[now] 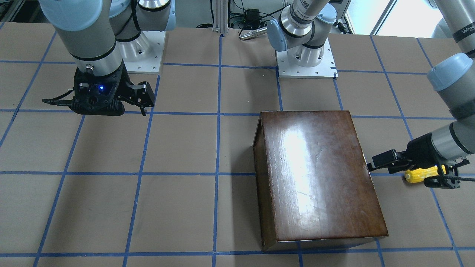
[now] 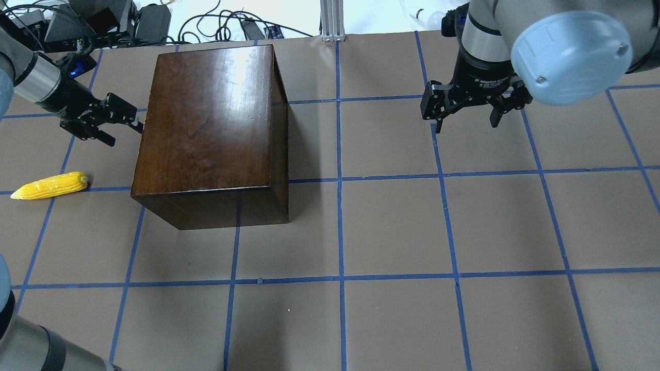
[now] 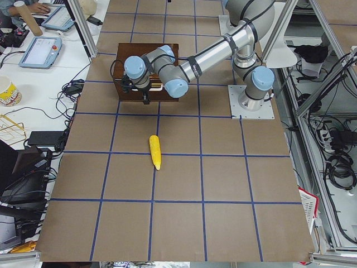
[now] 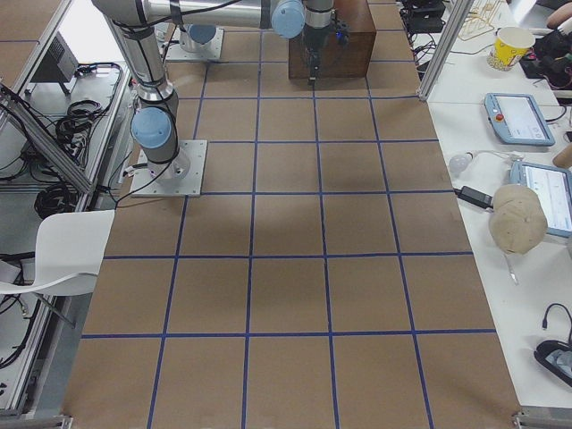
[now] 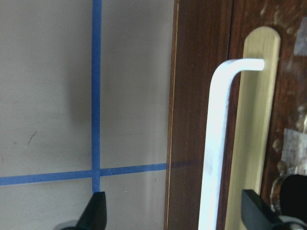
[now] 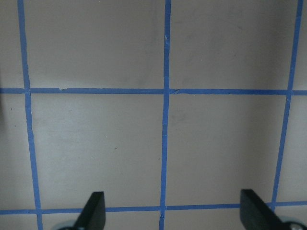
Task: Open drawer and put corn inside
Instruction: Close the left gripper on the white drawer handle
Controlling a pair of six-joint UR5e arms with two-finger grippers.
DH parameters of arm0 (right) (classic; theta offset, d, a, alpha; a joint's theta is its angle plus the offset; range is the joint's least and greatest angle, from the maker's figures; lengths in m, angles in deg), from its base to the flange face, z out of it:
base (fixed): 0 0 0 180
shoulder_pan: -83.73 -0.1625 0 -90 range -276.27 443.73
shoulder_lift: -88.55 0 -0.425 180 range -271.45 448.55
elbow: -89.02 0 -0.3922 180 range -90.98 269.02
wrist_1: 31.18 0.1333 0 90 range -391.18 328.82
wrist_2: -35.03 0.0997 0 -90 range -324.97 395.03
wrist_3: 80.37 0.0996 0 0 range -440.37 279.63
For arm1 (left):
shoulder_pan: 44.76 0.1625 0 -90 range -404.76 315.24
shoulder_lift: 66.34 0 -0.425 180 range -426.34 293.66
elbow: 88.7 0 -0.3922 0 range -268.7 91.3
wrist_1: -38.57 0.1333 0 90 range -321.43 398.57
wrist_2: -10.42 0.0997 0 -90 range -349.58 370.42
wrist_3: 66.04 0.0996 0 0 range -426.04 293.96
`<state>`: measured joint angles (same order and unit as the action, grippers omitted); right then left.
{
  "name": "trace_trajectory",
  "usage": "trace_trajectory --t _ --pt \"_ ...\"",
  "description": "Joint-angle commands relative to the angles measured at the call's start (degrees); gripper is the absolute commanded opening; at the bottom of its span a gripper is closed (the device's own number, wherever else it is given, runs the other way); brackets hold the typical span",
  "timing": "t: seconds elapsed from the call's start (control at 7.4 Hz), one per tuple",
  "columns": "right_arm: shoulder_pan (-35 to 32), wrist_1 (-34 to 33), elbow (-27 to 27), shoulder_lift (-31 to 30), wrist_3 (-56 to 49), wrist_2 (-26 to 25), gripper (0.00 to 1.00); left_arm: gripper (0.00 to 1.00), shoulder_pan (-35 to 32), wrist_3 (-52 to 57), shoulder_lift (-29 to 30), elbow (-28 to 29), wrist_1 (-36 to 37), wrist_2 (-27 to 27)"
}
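Note:
The dark-brown wooden box (image 2: 206, 129) stands on the table. Its drawer is shut. The chipped dark front panel (image 5: 288, 120) shows in the left wrist view, with a white bar handle (image 5: 216, 143) on a brass plate. My left gripper (image 2: 125, 122) is open at that face. In the left wrist view the gripper (image 5: 175, 211) has the handle between its fingers, apart from both. The yellow corn (image 2: 49, 186) lies on the table to the right of the box in the front view (image 1: 421, 174). My right gripper (image 2: 466, 116) is open and empty, above bare table far from the box.
The brown table (image 2: 392, 232) is marked with a grid of blue tape. The arm bases (image 1: 306, 59) stand at the robot's edge. Cables and electronics (image 2: 129, 20) lie beyond the far edge behind the box.

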<state>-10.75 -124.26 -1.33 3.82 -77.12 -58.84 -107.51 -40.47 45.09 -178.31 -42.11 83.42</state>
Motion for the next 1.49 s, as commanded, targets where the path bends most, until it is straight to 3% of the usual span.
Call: trace_trajectory --t 0.0,1.35 --pt "0.0 0.0 0.0 0.0 0.0 0.0 1.0 1.0 0.0 0.7 0.7 0.0 0.3 -0.1" --pt "0.0 -0.1 0.0 0.0 0.0 0.0 1.0 1.0 0.0 1.0 2.0 -1.6 2.9 0.0"
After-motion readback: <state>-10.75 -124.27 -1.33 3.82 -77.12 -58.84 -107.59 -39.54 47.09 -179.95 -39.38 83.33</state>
